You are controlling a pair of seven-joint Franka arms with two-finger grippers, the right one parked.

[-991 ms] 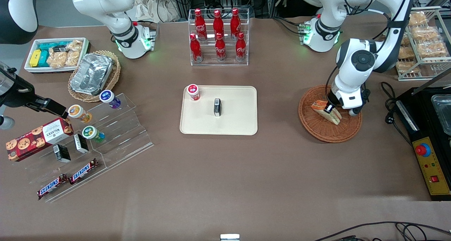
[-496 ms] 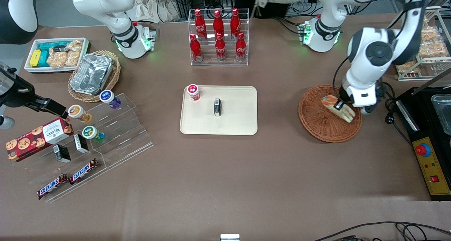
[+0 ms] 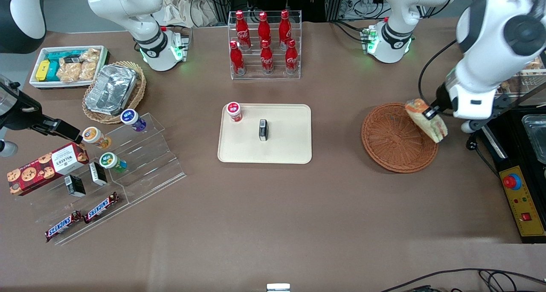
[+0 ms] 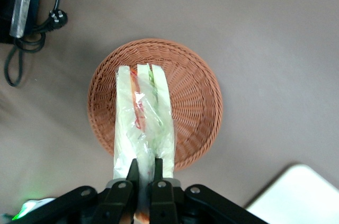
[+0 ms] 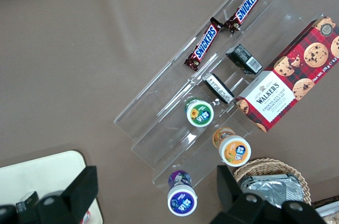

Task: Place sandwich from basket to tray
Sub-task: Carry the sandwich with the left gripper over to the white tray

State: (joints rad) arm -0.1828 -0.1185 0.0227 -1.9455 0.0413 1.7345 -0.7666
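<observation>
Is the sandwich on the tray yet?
Not yet. The gripper has its fingers shut on the sandwich and holds it up above the now empty basket. It must carry it over to the tray and set it down.

White arm (image 3: 490, 23), dark grey joint caps, black cable, green-lit base; gripper (image 4: 143, 179) black.

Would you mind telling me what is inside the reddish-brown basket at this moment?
Nothing: the basket shows only bare weave. The sandwich hangs above its rim, clamped in the gripper. In the wrist view, the sandwich covers a strip of the basket's floor.
</observation>
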